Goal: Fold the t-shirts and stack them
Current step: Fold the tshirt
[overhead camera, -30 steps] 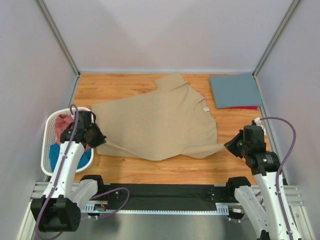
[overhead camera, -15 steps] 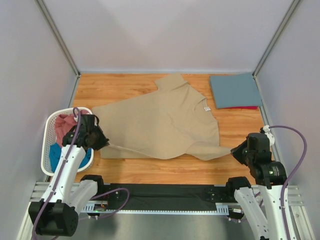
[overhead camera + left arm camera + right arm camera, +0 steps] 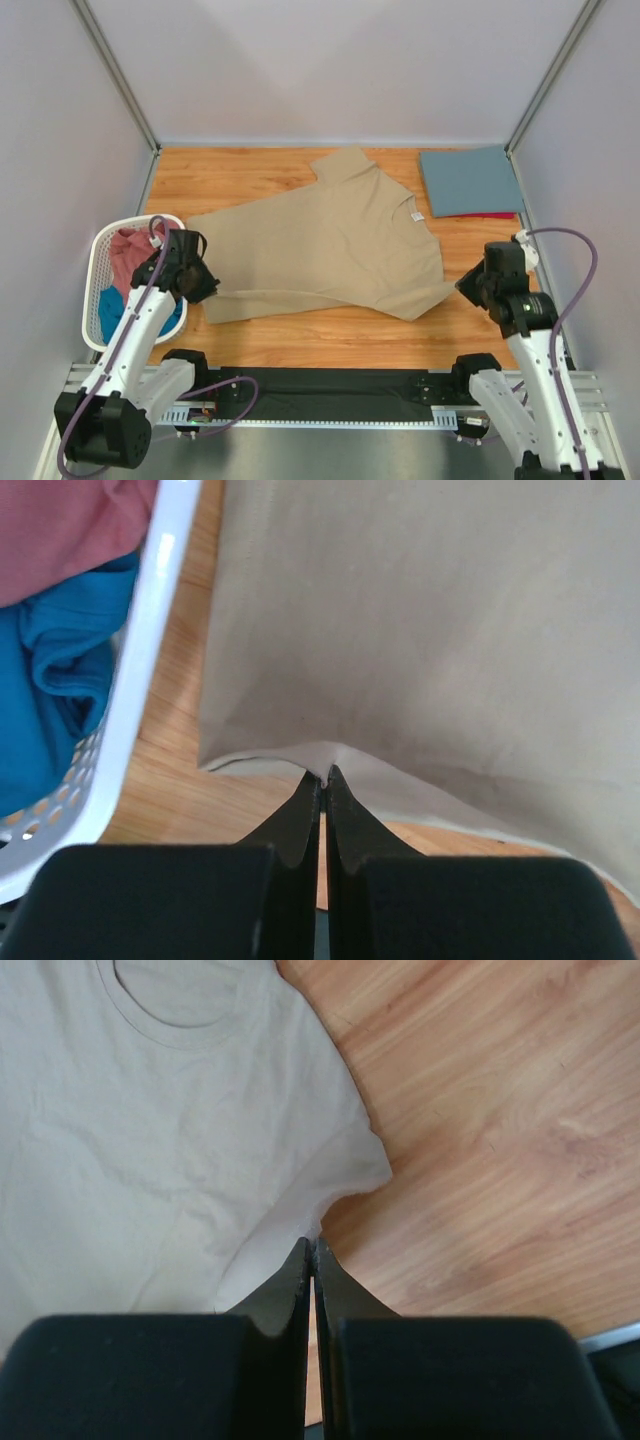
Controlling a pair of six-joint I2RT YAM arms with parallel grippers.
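**Both grippers pinch the near edge of the tan t-shirt, one at each end**

The tan t-shirt (image 3: 320,245) lies open on the wooden table (image 3: 330,335), its hem just beside the white laundry basket (image 3: 95,280). Its long axis runs straight away from the basket, collar at the end farthest from it. The left gripper (image 3: 325,775), right beside the basket, has its fingers closed on the near hem corner. The right gripper (image 3: 313,1245), well away from the basket, is clamped on the near sleeve just below the collar. The cloth therefore lies beyond both sets of fingertips, towards the back of the table. Each arm is nearer to its own end, so a lengthwise fold would probably carry this held edge over to the far one. A folded slate blue t-shirt (image 3: 470,180) sits in the back corner farthest from the basket.
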